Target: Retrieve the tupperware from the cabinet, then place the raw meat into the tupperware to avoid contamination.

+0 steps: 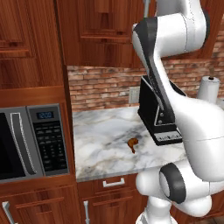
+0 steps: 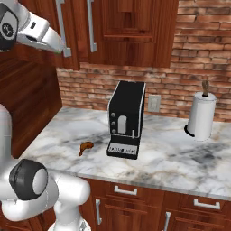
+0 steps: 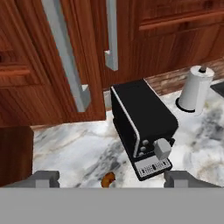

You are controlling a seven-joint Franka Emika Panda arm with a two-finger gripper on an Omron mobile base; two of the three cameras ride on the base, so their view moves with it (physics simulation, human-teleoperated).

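A rendered kitchen with a marble counter [image 2: 180,149], a brick backsplash and dark reddish-brown wall cabinets above.

The white arm is raised toward the cabinet [image 2: 126,31]. In the hand view the gripper [image 3: 111,180] shows two grey fingertips spread wide apart at the bottom edge, open and holding nothing. It sits close to the left cabinet door, whose long silver bar handle [image 3: 65,57] runs from 12 o'clock down toward the middle of that view; a second handle [image 3: 112,37] hangs just to its right. The left door stands slightly open and the right one looks shut, but the tupperware cannot be seen.

The raw meat [image 2: 85,146], a tiny reddish-brown drumstick, lies on the counter at about 9 o'clock from the black coffee machine [image 2: 126,117], near it but not touching. A paper towel roll [image 2: 200,115] stands well apart at 3 o'clock.

The handle looks rigid and smooth, best pinched across its bar near the lower end. The meat is likely light, soft and slippery, best taken across its thicker part.
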